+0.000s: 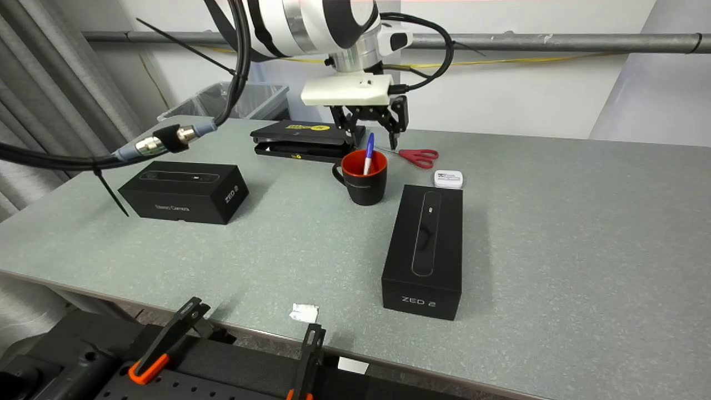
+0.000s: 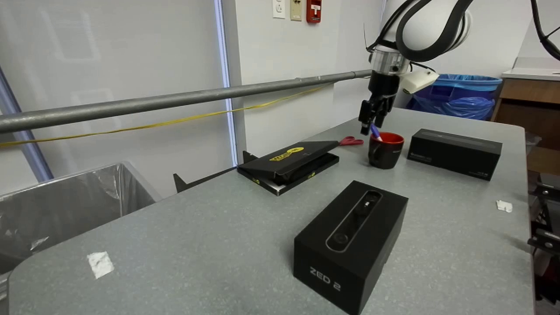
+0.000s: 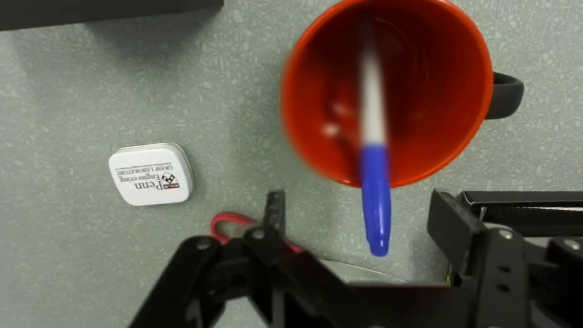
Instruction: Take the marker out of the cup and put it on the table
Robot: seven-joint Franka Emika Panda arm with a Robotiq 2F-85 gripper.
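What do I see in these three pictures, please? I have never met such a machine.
The machine is a robot arm; its jaws stand open and hold nothing. Two pictures come from cameras outside the robot; the third comes from its wrist, looking down. A dark cup with a red inside stands on the grey table, and a blue-capped marker leans in it. Nearby are red-handled scissors, a small white case, a partly open flat black box and two black ZED 2 boxes.

In an exterior view, the mug [image 1: 364,188] on the table [image 1: 583,250] holds the marker [image 1: 369,152]. A ZED 2 box [image 1: 180,191] sits to the mug's left, a second ZED 2 box [image 1: 425,250] front right, a tin [image 1: 448,178] to the right, scissors [image 1: 410,154] behind right, a carton [image 1: 305,135] behind left.
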